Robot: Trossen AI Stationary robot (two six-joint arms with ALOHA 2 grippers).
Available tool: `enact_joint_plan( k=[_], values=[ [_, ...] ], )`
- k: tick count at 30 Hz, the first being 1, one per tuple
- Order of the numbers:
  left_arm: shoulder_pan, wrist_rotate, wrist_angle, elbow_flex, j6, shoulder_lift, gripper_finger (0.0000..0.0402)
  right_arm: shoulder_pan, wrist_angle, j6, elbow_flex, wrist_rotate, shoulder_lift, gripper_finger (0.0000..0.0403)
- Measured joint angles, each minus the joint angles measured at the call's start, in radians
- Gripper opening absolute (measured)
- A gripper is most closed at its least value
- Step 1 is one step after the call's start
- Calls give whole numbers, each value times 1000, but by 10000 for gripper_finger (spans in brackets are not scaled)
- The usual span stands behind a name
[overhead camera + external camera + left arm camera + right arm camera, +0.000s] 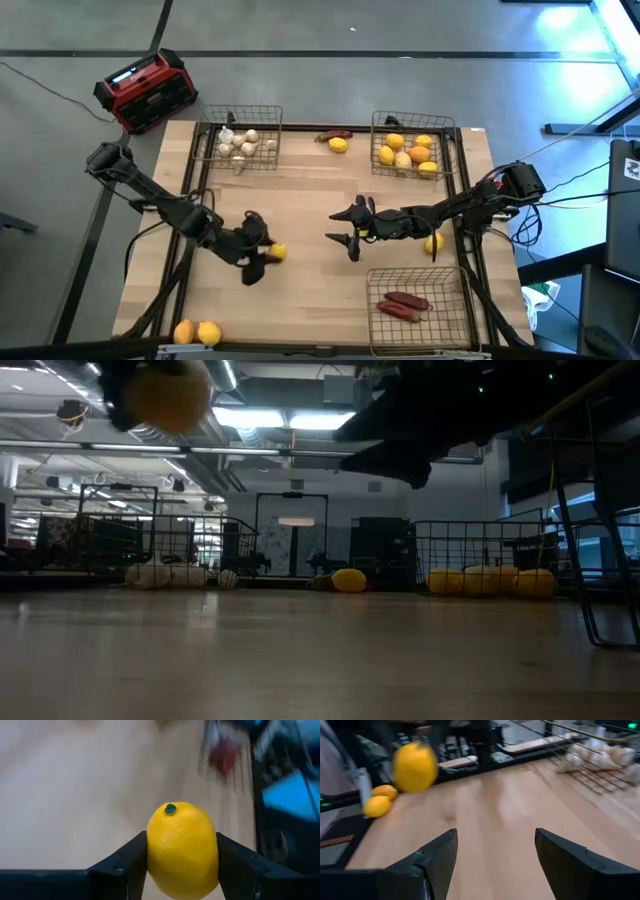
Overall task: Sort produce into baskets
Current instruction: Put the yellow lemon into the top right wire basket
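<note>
Lemon (182, 851) is clamped between the left gripper (262, 258)'s two fingers, jaws closed on its sides, stem end facing away from the wrist. In the low view it hangs clear of the wooden table (300, 300), so it is lifted, over the table's left-centre. Step in hand, as I judge it: bringing one yellow fruit to the right gripper.

Two more loose fruits, an orange one (184, 332) and a yellow one (209, 333), lie at the near left edge. Garlic basket (240, 143) sits at the far left and holds whitish bulbs. A lemon (338, 145) and a dark red pepper (336, 135) lie loose between the two far baskets.

Right gripper (345, 226) hovers mid-table, jaws wide apart, holding nothing. Citrus basket (412, 148) stands far right; pepper basket (420, 303) near right, with two red peppers.

Next move calls for a short carry to mid-table, in between the right gripper's open jaws, then release once they have closed on the lemon.
</note>
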Motion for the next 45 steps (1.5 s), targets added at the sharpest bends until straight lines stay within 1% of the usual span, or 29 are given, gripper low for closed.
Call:
enact_joint_plan(
  k=[3,5,10,13,18,20,22,26,32,37,45],
  values=[
    [35,-102,79,0,91,2,189,0,30,-15,0,-44,0,264],
    [60,-125,154,0,163,3,190,0,54,-15,0,-72,0,264],
    [119,-128,346,0,350,21,190,0,94,-15,0,-84,0,264],
    [157,-129,435,0,415,40,191,0,127,-16,0,-82,0,264],
    [197,-125,613,0,496,113,191,0,147,-22,24,-78,0,264],
    [207,-111,680,0,522,148,191,0,146,-40,39,-55,0,264],
    [214,-94,734,0,531,184,191,0,127,-45,49,-29,0,264],
    [220,-88,825,0,533,240,191,0,117,-47,51,-21,0,264],
    [221,-89,901,0,533,285,191,2,130,-49,51,-23,0,264],
    [234,-74,880,1,534,285,191,0,163,-74,52,-66,1,264],
    [238,-72,869,-1,545,284,191,-1,179,-75,54,-68,0,264]
  ],
)
